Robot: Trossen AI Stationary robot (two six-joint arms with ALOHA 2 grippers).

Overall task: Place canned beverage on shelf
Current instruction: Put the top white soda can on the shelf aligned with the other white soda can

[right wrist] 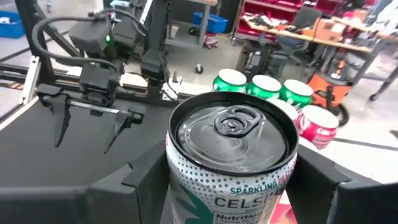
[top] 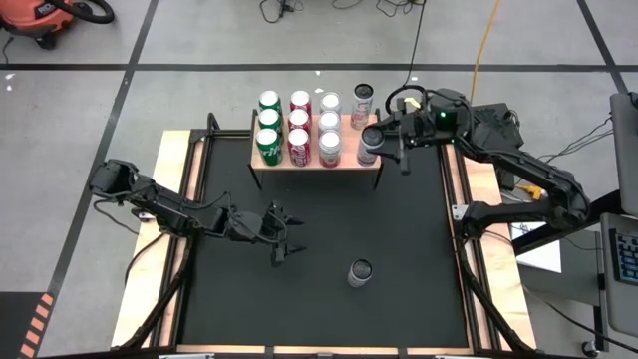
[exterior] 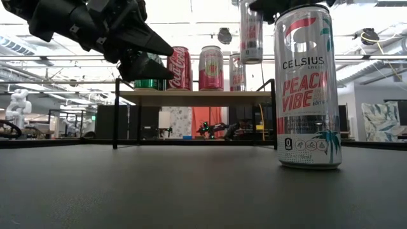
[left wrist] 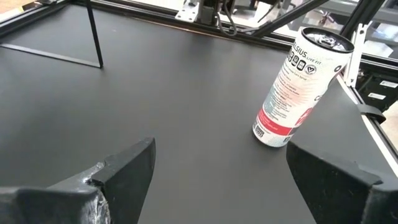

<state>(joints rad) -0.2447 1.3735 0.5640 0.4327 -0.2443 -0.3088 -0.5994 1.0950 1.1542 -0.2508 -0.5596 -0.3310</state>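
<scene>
While the right pincer [top: 374, 140] hangs over the shelf's [top: 314, 160] right end, it is clenched on a Celsius can [right wrist: 231, 155], held upright and, going by the low view, clear above the wood top rather than resting on it. The step in hand looks like the placing itself: shelf already carries rows of green [top: 267, 143], red [top: 298, 145] and pale cans [top: 329, 148], with the open spot at the near right corner under the held can. Next move, as I judge it, calls for a straight descent without nudging the neighbouring pale can, then letting go once the base sits flat. Left pincer [top: 284, 236] waits released low over the black mat [top: 319, 299] on the desk, fingers spread. A second Celsius can [top: 360, 272] stands on the mat, near side, right of that pincer.
</scene>
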